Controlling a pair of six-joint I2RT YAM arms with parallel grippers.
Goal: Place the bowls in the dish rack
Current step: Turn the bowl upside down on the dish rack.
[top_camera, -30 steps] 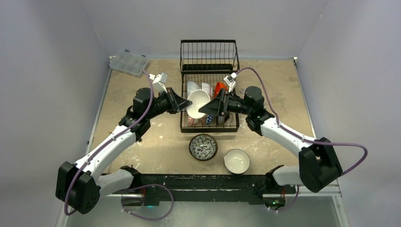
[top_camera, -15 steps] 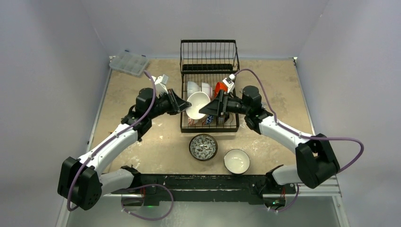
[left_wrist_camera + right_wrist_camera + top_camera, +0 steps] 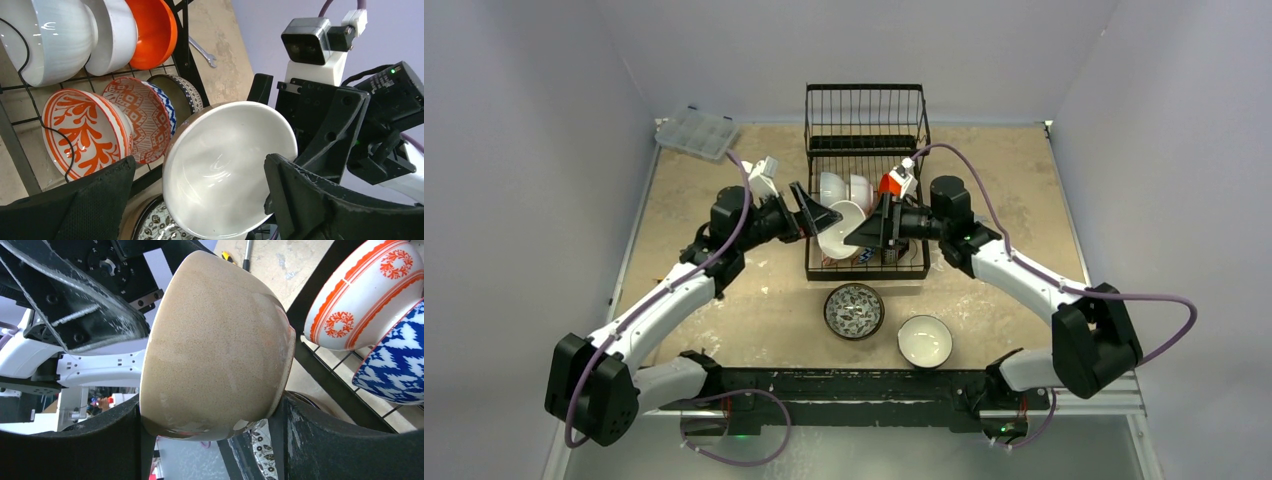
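**A:** How far along is the loading?

**B:** Mostly done, I'd say. The black wire dish rack [image 3: 865, 152], at upper centre of the overhead view, already carries a row of bowls [image 3: 140, 122] standing on edge: white ones, a plain orange one, orange-patterned and blue-patterned ones.

**A:** And the one in the air?

**B:** That's the tan stoneware bowl with a glossy white inside [image 3: 842, 228]. It hangs tilted over the front left of the rack's base, not yet in a slot. The right gripper [image 3: 210, 410] is clenched on it, one finger on each side of its outer wall. The left gripper [image 3: 199, 165] is spread wide around its mouth and looks clear of the rim.

**A:** What's left?

**B:** Seating that bowl, then two more on the table [image 3: 724, 290] at lower centre: the black-and-white patterned bowl [image 3: 854, 310] and, to its right, the dark-rimmed bowl with a white lining [image 3: 924, 341]
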